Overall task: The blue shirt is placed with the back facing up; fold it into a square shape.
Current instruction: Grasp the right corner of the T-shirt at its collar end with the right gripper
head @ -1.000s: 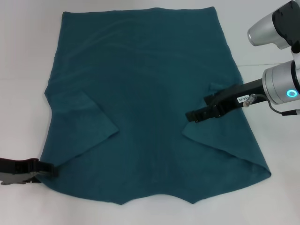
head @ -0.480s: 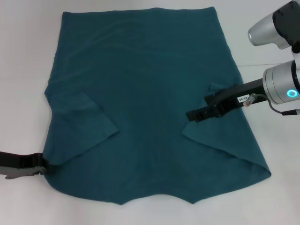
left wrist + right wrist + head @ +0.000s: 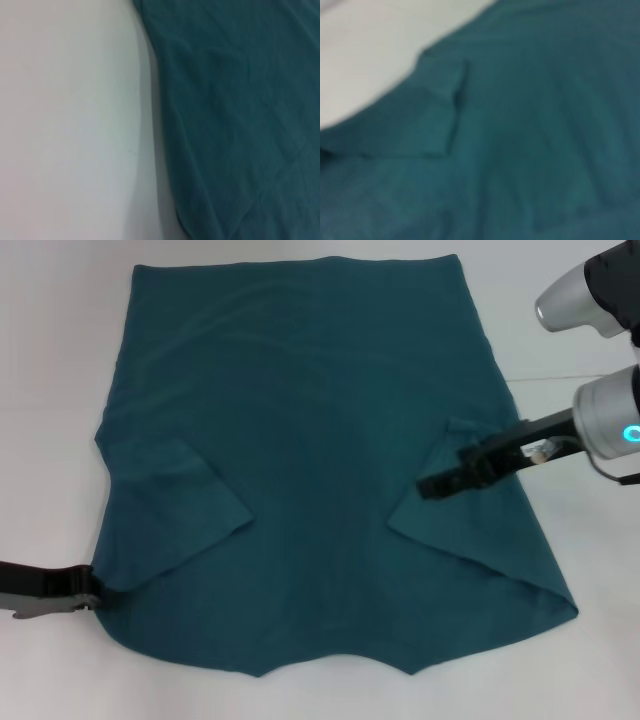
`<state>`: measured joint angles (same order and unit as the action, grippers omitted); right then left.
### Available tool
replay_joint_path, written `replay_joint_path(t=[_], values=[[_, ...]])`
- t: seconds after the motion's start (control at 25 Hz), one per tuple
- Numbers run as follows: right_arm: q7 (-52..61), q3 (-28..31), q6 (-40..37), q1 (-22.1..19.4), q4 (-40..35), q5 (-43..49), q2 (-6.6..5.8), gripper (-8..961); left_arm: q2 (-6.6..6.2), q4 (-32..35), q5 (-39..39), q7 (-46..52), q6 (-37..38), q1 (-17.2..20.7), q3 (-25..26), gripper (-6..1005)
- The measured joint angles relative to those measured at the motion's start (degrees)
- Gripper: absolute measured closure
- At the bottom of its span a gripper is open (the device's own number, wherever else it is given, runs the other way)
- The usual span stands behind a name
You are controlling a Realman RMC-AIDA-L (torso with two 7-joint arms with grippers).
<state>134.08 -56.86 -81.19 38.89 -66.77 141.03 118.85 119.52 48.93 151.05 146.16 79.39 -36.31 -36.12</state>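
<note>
The blue shirt lies flat on the white table, plain side up. Its left sleeve and right sleeve are both folded inward over the body. My left gripper sits low at the shirt's near left corner, right at the cloth's edge. My right gripper hovers over the folded right sleeve, pointing toward the shirt's middle. The left wrist view shows the shirt's edge beside bare table. In the right wrist view there is the shirt with a fold.
White table surrounds the shirt on the left, right and near sides. The right arm's silver links stand at the right edge of the head view.
My left gripper has closed on the shirt's near left corner. My right gripper has pulled back to the right over the folded sleeve. The shirt has stayed put.
</note>
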Motion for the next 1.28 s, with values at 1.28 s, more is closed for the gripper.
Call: replay_joint_path(t=[1.28], values=[[25.9,-7.3,-11.1,-7.6,-6.7,22.5,1.16,41,0.19,0.0,-0.1,-3.8,-0.1,0.0,0.0,972]])
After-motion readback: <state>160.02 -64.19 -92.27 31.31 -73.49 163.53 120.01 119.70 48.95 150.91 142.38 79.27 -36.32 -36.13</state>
